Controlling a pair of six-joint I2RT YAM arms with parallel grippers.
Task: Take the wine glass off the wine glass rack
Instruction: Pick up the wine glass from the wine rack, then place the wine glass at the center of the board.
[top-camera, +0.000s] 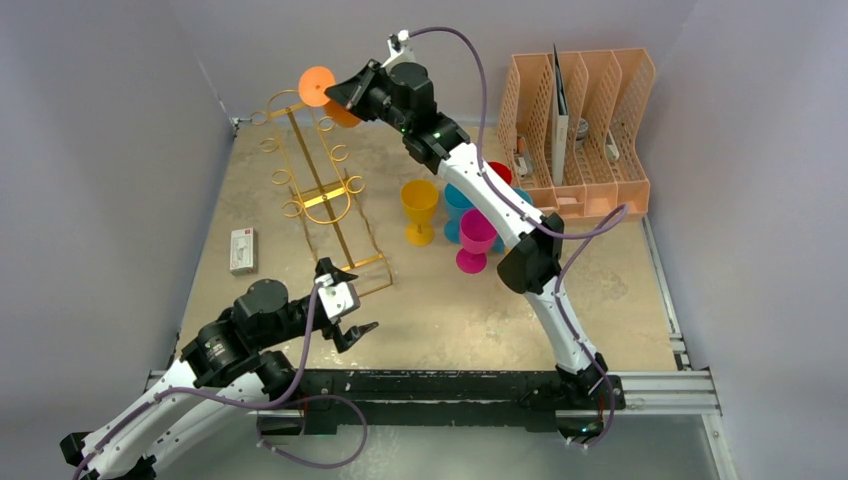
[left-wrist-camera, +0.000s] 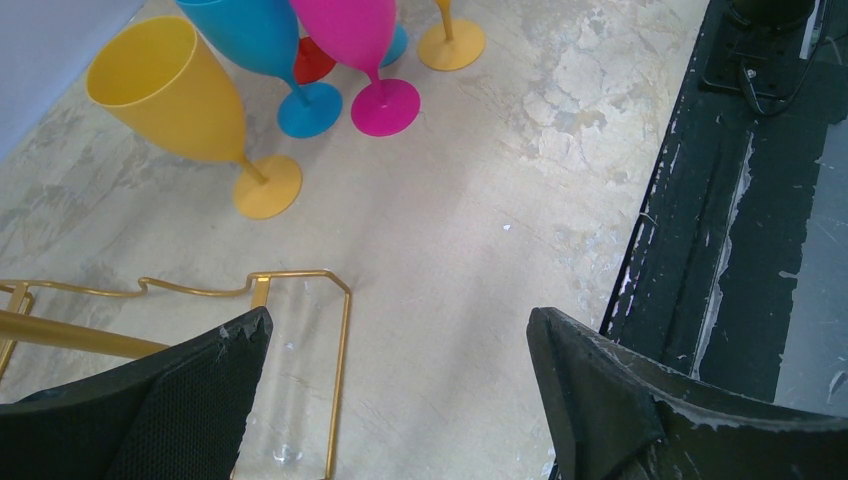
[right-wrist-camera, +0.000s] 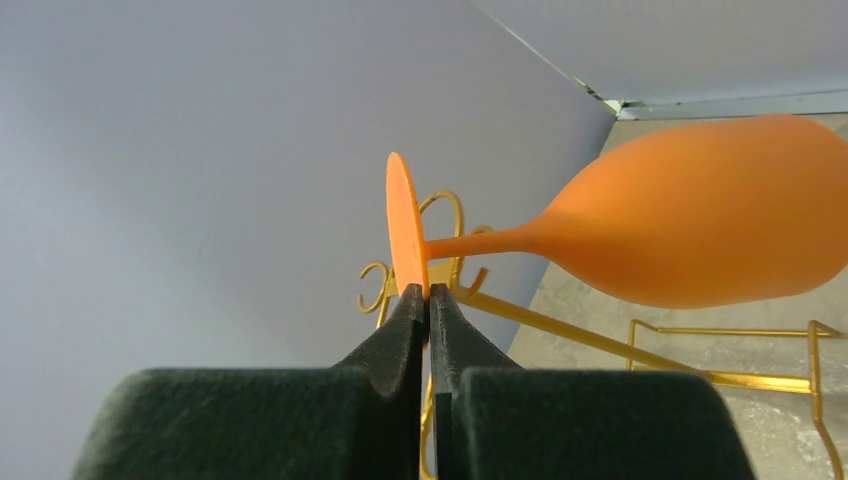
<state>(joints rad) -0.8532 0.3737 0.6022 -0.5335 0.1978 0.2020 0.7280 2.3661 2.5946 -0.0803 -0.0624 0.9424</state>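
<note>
Right, the orange wine glass (right-wrist-camera: 690, 225) is up at the very top of the gold wine glass rack (top-camera: 318, 195), in the upper left of the overhead frame, lying tilted with its round foot toward the frame's left and its bowl tucked under my wrist. My right fingers (right-wrist-camera: 385, 345) are pinched shut on the thin rim of that foot (a slim, edge-on purchase, so I would not trust it with any sideways load). In the wrist view the stem runs just beside a curled hook, and I cannot tell whether it sits inside the loop or clear of it. To do this well I would draw the glass out slowly along the hook's open side, with no twisting, and watch that the foot does not pivot between the pads. The rack looks like light wire and could tip if the stem snags. My left fingers (left-wrist-camera: 200, 385) stand wide apart and empty, low by the near corner of the rack's base at lower left, well placed to steady it. I would set down on open bench (top-camera: 450, 310), apart from the yellow glass (top-camera: 419, 210) and pink glass (top-camera: 475, 240) mid-frame.
</note>
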